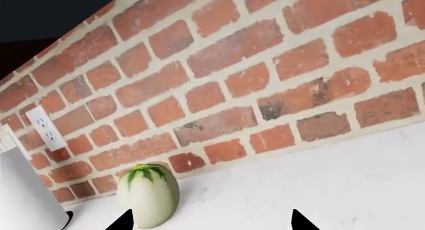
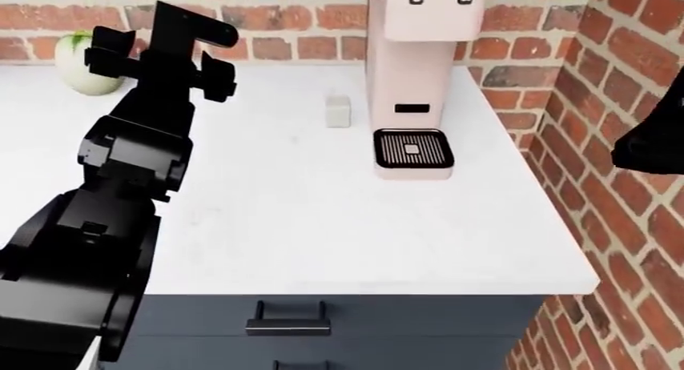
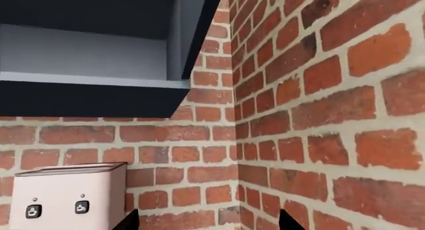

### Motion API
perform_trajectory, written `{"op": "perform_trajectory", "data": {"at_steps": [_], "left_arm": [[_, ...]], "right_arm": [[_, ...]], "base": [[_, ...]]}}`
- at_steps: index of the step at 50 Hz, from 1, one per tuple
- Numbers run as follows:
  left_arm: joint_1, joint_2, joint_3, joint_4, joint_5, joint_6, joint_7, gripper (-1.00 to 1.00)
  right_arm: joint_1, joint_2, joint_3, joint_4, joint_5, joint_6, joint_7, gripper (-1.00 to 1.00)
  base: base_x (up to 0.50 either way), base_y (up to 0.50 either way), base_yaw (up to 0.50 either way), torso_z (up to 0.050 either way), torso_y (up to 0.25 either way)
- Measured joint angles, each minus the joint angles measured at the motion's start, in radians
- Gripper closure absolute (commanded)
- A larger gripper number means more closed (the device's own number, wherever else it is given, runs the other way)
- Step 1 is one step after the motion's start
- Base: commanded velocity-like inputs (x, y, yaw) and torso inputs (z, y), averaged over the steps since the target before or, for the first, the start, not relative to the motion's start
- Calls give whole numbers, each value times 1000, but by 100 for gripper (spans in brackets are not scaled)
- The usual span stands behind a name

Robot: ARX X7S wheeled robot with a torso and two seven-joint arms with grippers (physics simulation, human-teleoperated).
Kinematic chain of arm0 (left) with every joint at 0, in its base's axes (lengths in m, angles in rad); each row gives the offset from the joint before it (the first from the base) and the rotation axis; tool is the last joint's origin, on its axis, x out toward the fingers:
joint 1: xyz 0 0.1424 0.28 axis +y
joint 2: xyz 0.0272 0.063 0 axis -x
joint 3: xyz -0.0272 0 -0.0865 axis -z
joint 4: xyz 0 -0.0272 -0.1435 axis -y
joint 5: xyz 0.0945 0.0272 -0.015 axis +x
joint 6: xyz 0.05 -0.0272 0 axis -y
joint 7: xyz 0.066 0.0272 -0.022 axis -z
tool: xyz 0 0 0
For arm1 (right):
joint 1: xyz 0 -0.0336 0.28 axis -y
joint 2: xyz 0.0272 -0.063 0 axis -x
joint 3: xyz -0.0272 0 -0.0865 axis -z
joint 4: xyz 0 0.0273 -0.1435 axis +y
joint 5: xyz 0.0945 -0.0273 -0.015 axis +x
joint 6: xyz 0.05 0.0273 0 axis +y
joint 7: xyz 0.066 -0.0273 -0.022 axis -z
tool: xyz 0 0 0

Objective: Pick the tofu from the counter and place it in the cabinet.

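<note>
The tofu (image 2: pixel 338 111) is a small off-white block on the white counter (image 2: pixel 320 226), just left of the pink coffee machine (image 2: pixel 412 66). My left gripper (image 1: pixel 212 224) is open and empty, low over the counter near the back wall. A pale green-white ball (image 1: pixel 147 195) lies by one of its fingertips (image 1: pixel 123 221). In the head view the left arm (image 2: pixel 150 106) reaches toward that ball (image 2: pixel 86 64), well left of the tofu. My right gripper (image 3: pixel 211 222) is open and empty, raised near the wall corner, below the open cabinet (image 3: pixel 86 56).
The coffee machine's top (image 3: pixel 69 195) shows below the cabinet. Brick walls (image 2: pixel 630 58) close the back and right sides. A wall outlet (image 1: pixel 45 128) and a white object (image 1: pixel 23 190) are beside the ball. Dark drawer fronts with a black handle (image 2: pixel 287 322) are under the counter.
</note>
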Motion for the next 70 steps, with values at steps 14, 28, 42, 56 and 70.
{"op": "perform_trajectory", "data": {"at_steps": [14, 28, 42, 56, 70], "left_arm": [[8, 5, 27, 0, 5, 25, 19, -100], [12, 6, 48, 0, 4, 37, 24, -100], [15, 5, 56, 1, 1, 43, 27, -100], [19, 4, 51, 0, -2, 43, 30, -100], [9, 16, -165, 0, -79, -2, 212, -100]], "right_arm": [[-290, -5, 330, 14, -12, -39, -39, -100], [-367, -3, 423, 19, -10, -47, -46, -100], [-362, 11, 401, 14, -23, -45, -35, -100], [-389, 2, 411, -9, -35, -52, -46, -100], [-422, -17, 429, -25, -40, -64, -62, -100]], "base": [[483, -80, 0, 0, 1], [470, -163, 0, 0, 1], [249, -11, 0, 0, 1], [0, 0, 0, 0, 0], [0, 0, 0, 0, 0]]}}
